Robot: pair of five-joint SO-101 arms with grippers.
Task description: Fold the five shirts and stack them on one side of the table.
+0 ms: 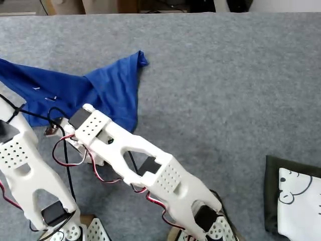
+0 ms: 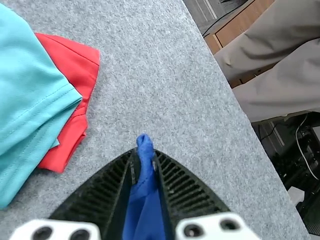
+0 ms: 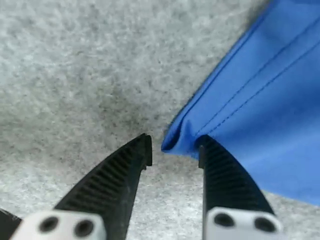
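The grey felt table point(image 1: 225, 75) holds everything, and I place it all by the blue shirt point(image 1: 110, 90). That shirt lies rumpled and spread on the felt, with one corner drawn out to a point on the side away from me.

My two white arms both angle in to the blue shirt. The right arm point(image 1: 150, 170) crosses to its near edge, and the left arm point(image 1: 25, 165) comes up at its outer side.

A dark shirt with a white printed shirt on top lies folded and well apart from the blue shirt, at the opposite near corner of the table. Beyond the blue tip I hold, a teal shirt point(image 2: 25, 95) lies over part of a red shirt point(image 2: 70, 80).

My left gripper point(image 2: 145, 152) is clamped on a fold of the blue shirt, whose tip pokes out past my fingertips. My right gripper point(image 3: 175, 142) stands spread low over the felt, and a hemmed corner of the blue shirt sits between the fingers, not pinched.
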